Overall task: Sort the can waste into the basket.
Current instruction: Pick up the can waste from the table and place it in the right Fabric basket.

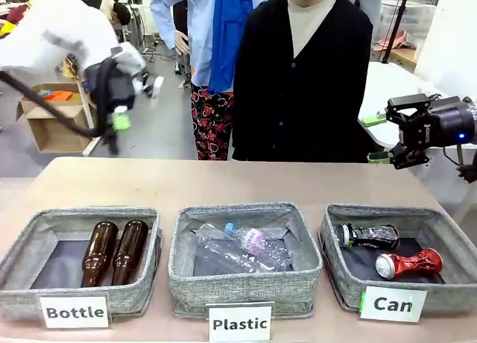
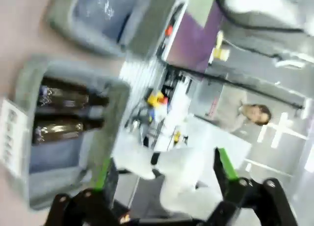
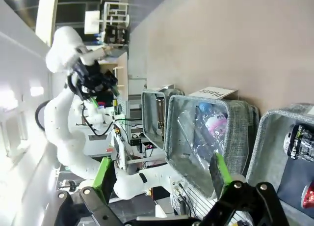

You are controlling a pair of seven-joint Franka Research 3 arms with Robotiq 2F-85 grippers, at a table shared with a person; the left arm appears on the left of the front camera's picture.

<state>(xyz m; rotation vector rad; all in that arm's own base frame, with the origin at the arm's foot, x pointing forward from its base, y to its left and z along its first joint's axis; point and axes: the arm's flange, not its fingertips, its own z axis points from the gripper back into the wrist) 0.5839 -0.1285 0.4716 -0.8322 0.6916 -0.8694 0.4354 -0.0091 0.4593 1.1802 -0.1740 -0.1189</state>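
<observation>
Three white labels with black print are seen in the front view, each fixed to the near wall of a grey bin along the near edge of the table [image 1: 223, 183]. "Bottle" [image 1: 74, 312] is read on the bin [image 1: 22, 246] at the table's left end, "Plastic" [image 1: 239, 323] on the middle bin [image 1: 246, 287], and "Can" [image 1: 393, 304] on the basket [image 1: 335, 283] at the right end. In the right wrist view the "Plastic" label is seen upside down and can just be made out. White-silver print is carried by the black can [image 1: 367, 235] in the basket, but it cannot be read. The label in the left wrist view is too blurred to read.
</observation>
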